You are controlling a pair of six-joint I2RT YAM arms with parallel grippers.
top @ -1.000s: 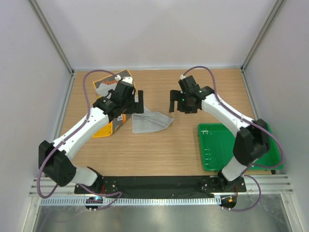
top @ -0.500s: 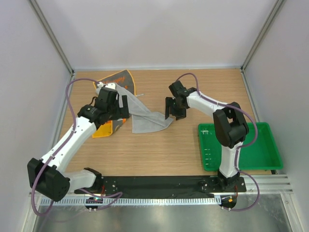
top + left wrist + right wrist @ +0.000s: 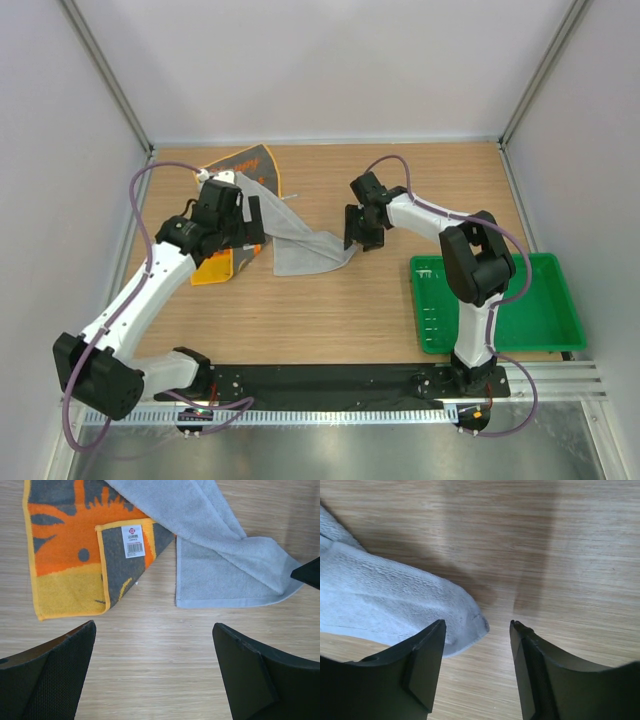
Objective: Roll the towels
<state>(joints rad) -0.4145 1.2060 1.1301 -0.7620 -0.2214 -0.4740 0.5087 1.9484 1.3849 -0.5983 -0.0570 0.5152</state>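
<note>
The light grey towel [image 3: 310,250] lies crumpled on the table, its upper part lying over the dark grey and orange towel [image 3: 250,163]. In the left wrist view the grey towel [image 3: 225,570] is ahead to the right and the orange towel [image 3: 65,555], one corner folded over with a white label, is ahead to the left. My left gripper [image 3: 255,222] [image 3: 154,626] is open and empty above bare wood near both towels. My right gripper [image 3: 358,230] [image 3: 477,625] is open, low over the table, with the grey towel's right corner [image 3: 470,620] between its jaws.
A green plastic tray [image 3: 500,300] sits at the right front of the table. Grey walls with metal posts close in the back and both sides. The arm bases stand at the near edge.
My left gripper has drawn back to the left, uncovering the towels. My right gripper has moved left and down to the grey towel's right corner.
</note>
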